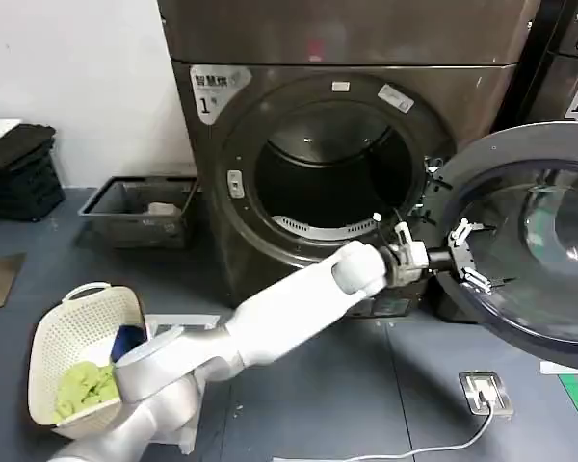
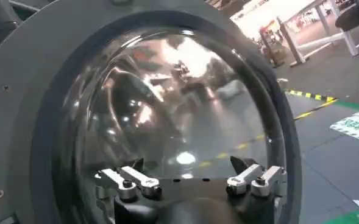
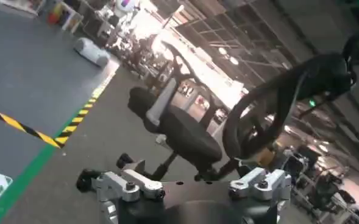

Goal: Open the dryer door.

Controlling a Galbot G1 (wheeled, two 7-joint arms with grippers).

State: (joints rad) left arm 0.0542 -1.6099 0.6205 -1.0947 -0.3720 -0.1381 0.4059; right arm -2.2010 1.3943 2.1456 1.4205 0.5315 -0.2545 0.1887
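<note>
Nearest, a cream laundry basket (image 1: 77,332) on the grey floor at the robot's left holds green and blue cloth. The left arm extends forward to the right; the left gripper (image 1: 469,256), fingers spread, sits in front of the inner face of the dryer door (image 1: 535,241) without clamping it. The dryer door stands swung wide open at the right of the bronze-brown machine (image 1: 347,58): grey inner ring, dark domed glass (image 2: 173,103) with bright reflections. The drum opening (image 1: 332,173) is exposed. A white label (image 1: 217,89) at the machine's upper left reads "1". Farther left, a grey bin (image 1: 135,207) holds a pale item. The right gripper (image 3: 194,185) has fingers spread, facing an office chair (image 3: 179,131).
</note>
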